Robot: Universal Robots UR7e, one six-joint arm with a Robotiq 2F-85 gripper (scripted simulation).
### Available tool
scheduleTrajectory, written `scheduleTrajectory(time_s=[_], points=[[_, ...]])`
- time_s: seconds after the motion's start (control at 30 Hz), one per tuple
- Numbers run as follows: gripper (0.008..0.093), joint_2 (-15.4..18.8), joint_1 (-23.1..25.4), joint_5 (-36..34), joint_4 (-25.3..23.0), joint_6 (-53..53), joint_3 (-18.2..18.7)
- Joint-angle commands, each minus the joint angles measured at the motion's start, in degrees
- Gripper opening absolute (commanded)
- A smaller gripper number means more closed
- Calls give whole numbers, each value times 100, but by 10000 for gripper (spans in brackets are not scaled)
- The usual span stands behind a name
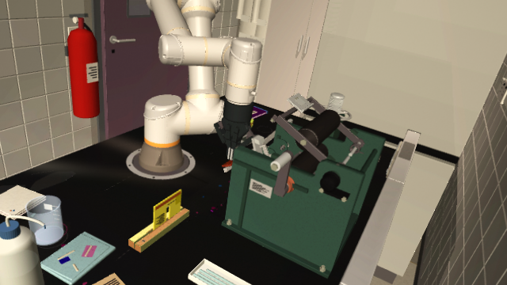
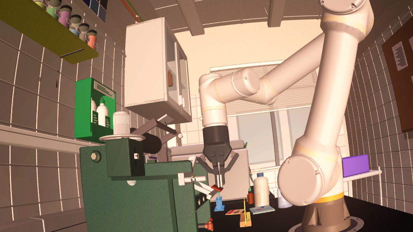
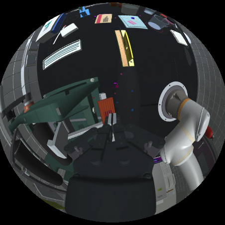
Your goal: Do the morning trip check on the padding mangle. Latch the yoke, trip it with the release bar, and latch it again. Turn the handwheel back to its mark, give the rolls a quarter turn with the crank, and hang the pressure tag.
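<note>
My gripper (image 2: 219, 182) is closed and holds nothing. It points straight down at the left end of the green mangle (image 1: 305, 198), its fingertips just above the orange pad of the release bar (image 3: 106, 107). The grey yoke (image 1: 313, 118) stands raised over the black roll (image 1: 317, 136). The crank with its white handle (image 1: 279, 161) is on the mangle's front face. The handwheel (image 2: 122, 138) sits on top at the mangle's far end. The yellow pressure tag (image 1: 168, 206) stands in a wooden holder on the bench, in front of my base.
The mangle's side wall is right beside my fingers. A white tray (image 1: 216, 275) lies at the bench's front edge. A beaker (image 1: 45, 219), a bottle and a blue pad (image 1: 77, 256) sit at the front left. A fire extinguisher (image 1: 83, 67) hangs on the wall.
</note>
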Motion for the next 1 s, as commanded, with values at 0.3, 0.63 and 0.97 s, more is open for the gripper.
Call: scheduleTrajectory(time_s=[0.3,0.63,0.97], points=[[80,5,-1,1,-5,0,3],[80,5,-1,1,-5,0,3],[80,-21,-1,1,87,0,-64]])
